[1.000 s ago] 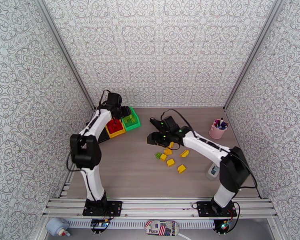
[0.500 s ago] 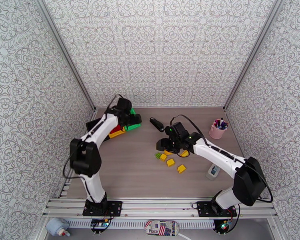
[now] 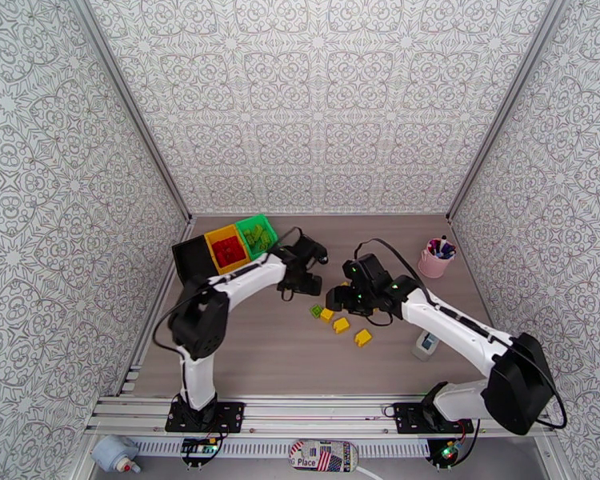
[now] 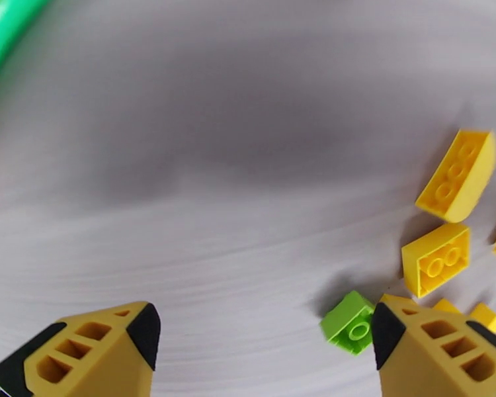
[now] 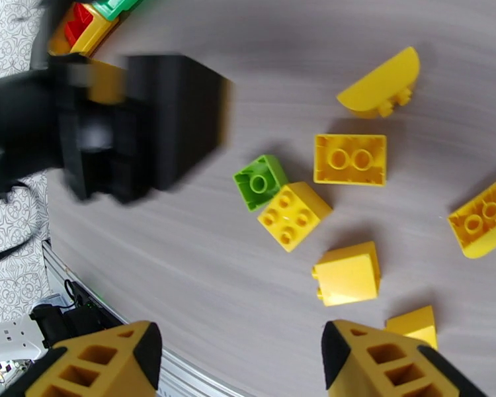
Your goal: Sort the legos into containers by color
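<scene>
while legos (image 5: 349,159) lie loose on the table (image 4: 215,127), left gripper (image 4: 264,332) and right gripper (image 5: 238,352) hover above, jaws apart.

Only legible txt I'm seeing: "Place", sitting on a flag-patterned sticker (image 3: 324,455) by the near edge, top cam. Nothing else readable tbh.
</scene>
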